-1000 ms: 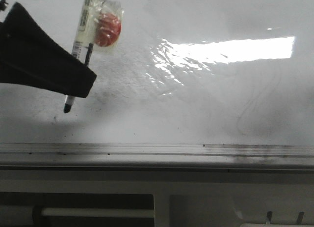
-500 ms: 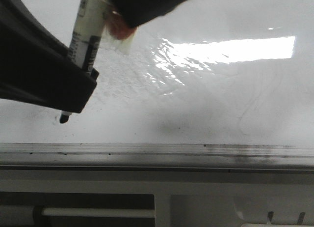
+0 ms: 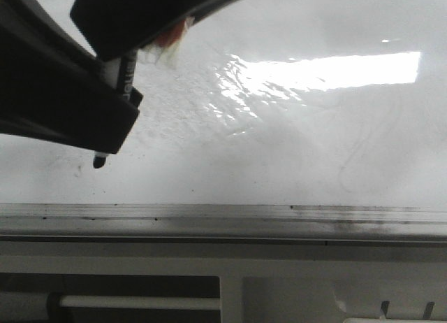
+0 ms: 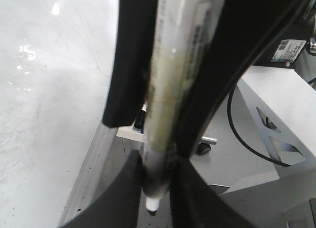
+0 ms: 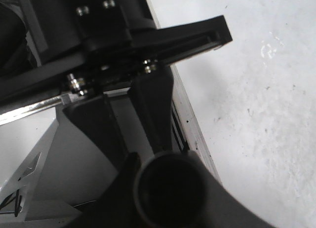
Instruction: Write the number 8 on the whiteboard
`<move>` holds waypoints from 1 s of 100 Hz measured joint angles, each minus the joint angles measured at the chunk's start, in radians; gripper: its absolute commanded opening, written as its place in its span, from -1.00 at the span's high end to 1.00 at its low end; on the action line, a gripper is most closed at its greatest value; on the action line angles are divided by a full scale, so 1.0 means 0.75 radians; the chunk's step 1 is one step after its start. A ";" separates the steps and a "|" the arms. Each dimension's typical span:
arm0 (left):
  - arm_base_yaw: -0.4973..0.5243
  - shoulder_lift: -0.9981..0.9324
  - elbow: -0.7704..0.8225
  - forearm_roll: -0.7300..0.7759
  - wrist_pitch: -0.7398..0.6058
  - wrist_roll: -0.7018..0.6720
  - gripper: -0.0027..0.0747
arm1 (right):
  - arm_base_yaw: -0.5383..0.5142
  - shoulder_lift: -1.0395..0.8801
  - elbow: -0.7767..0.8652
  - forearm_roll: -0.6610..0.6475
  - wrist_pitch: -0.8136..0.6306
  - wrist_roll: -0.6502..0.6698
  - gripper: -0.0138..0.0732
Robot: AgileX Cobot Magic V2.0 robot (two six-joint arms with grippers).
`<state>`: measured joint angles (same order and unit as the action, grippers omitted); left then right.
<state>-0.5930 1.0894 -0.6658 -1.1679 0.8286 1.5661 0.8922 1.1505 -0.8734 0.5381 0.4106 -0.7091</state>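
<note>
The whiteboard (image 3: pixel 293 141) is a glossy white sheet with grey smudges, dark specks and a bright band of glare, bounded on its near side by a silver rail (image 3: pixel 279 214); faint grey curves show on it well to the right of the left gripper (image 3: pixel 112 138), and no black figure 8 can be made out in any view. The marker (image 3: pixel 100 159) points its black tip down at the board just past the rail, directly below the left gripper's fingertips; whether the tip touches the surface cannot be told. Compared with half a second ago, the tip sits slightly higher and further right, and the dark body of the right arm (image 3: pixel 140 12) has come lower and leftward, now covering nearly all of the marker's barrel and most of the red wrapped object (image 3: pixel 170 40) behind it. The left gripper is closed around the marker (image 4: pixel 170 90), its two black fingers (image 4: pixel 131 65) pressing the pale barrel on either side, and it reaches in from the left at a downward slant. The right gripper (image 5: pixel 168 188) holds a dark round tube-like piece between its fingers, though how firmly cannot be told; it hangs just above the left gripper.
</note>
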 measured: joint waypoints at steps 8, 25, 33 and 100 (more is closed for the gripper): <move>0.000 -0.002 0.000 -0.002 0.000 -0.001 0.70 | 0.000 0.000 0.000 0.000 0.001 0.000 0.83; 0.022 -0.072 0.000 -0.008 0.016 -0.103 -0.25 | -0.032 -0.050 -0.001 -0.091 0.089 0.000 0.82; 0.066 -0.170 0.000 0.030 0.024 -0.199 -0.28 | -0.089 -0.114 -0.003 -0.147 0.163 0.000 0.82; 0.256 -0.828 0.194 0.085 -0.424 -0.718 0.98 | -0.348 -0.378 0.162 -0.869 -0.269 0.242 0.78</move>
<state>-0.4010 0.4684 -0.5201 -1.1040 0.5104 1.0273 0.6311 0.8671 -0.7519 -0.1139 0.2092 -0.5279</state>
